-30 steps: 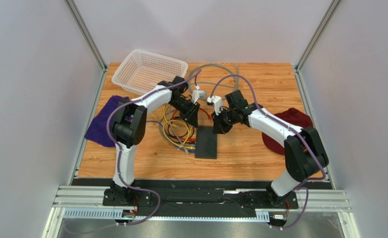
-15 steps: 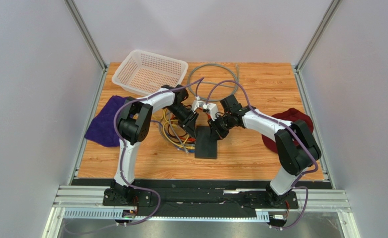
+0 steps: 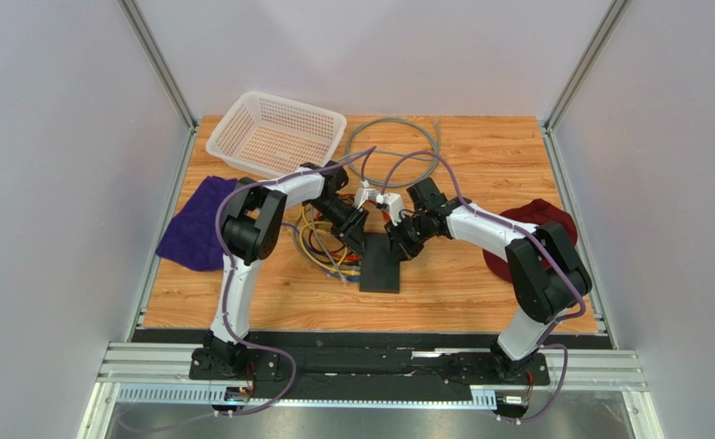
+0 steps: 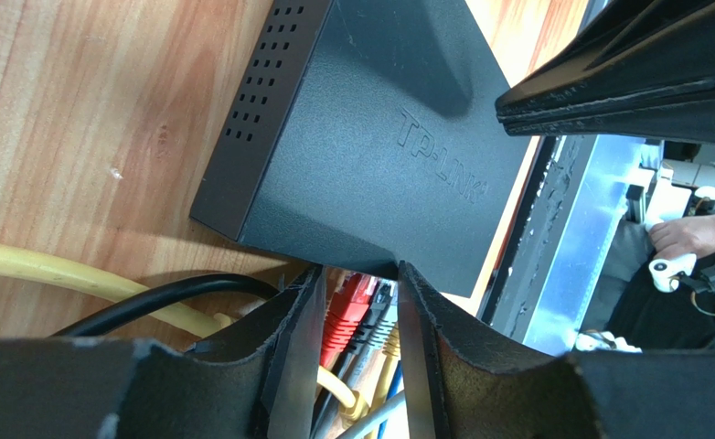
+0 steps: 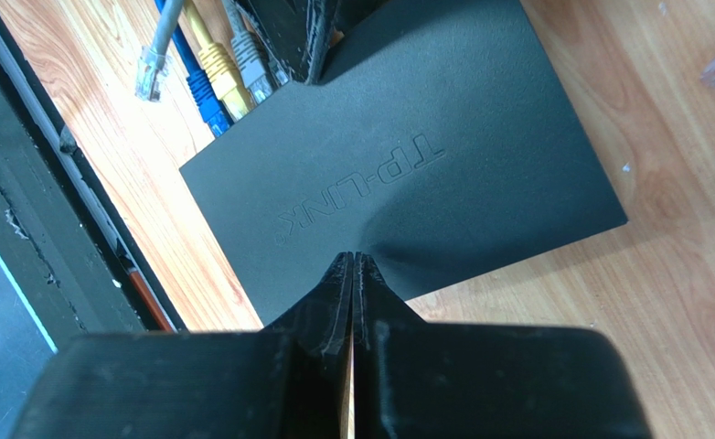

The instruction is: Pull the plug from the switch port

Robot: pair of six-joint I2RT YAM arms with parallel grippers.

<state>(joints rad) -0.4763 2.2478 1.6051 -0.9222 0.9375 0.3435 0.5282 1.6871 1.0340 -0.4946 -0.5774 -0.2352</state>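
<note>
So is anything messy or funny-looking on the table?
Yes. The cables beside the switch lie in a tangled heap, and one clear plug on a grey cable lies loose, not in a port like the blue plug next to it.

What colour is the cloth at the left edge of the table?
The cloth is purple. It shows best in the top view.

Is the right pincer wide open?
No, the right pincer is shut tight, its tips touching, right by the black TP-Link switch.
</note>
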